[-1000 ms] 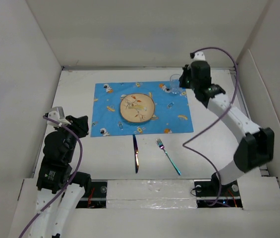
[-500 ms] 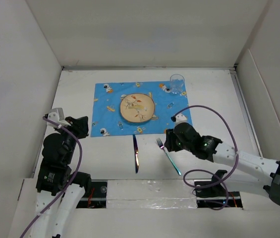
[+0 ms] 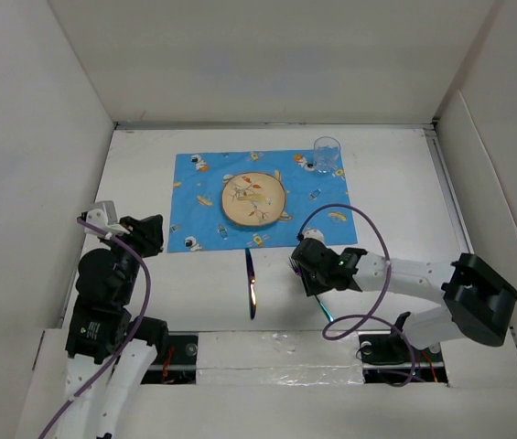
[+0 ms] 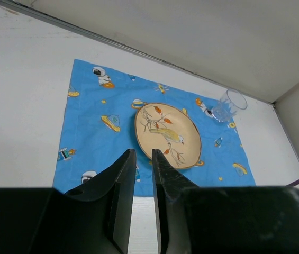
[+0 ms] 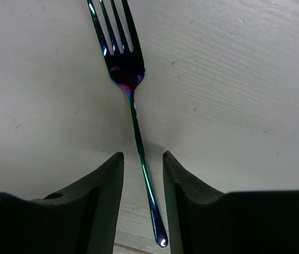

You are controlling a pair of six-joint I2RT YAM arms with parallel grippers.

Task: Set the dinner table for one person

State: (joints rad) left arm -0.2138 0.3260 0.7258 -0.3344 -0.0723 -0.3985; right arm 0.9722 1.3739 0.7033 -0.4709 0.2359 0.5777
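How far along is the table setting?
Done: blue cartoon-print placemat, round bird-painted plate on it, clear glass at its far right corner. In hand: right gripper, jaws open, straddles the handle of the iridescent metal fork. Remaining: placing fork and iridescent knife, on white tabletop, beside the plate.

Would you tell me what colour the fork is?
The fork is iridescent blue-purple, clearest in the right wrist view.

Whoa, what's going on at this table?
A two-armed robot is setting the table for one. A plate sits on the mat, a glass at its far corner, and a knife lies just off it. The right pincer is low over the fork, open jaws either side of its handle, not yet gripping. The left pincer holds nothing.
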